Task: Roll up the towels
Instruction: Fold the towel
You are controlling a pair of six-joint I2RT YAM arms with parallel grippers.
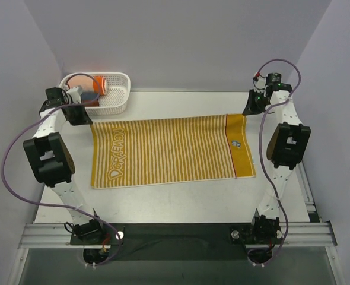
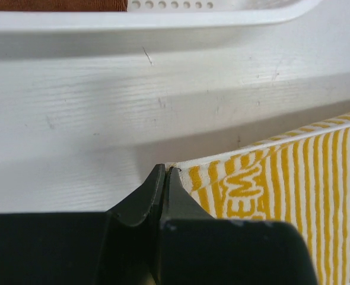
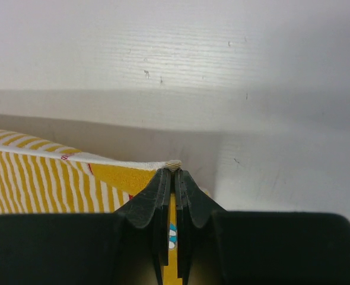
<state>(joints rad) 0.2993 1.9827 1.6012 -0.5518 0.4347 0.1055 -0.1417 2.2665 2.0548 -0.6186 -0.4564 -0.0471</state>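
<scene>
The left hand (image 2: 165,173) has its fingers pressed together, and the towel (image 1: 169,151) seems pinched at their tips by its far-left corner, though the edge there is thin and hard to make out. The right hand (image 3: 174,171) is clamped on the far-right corner, with a tuft of cloth showing past the tips. The towel is unrolled, with its far edge held up off the white surface (image 1: 181,202), lettering (image 1: 117,155) at the left. The top view shows inside the white basket (image 1: 125,80), which holds an orange roll (image 1: 99,85) and a grey-blue roll (image 1: 91,97). The left wrist view catches its rim and part of the inside.
</scene>
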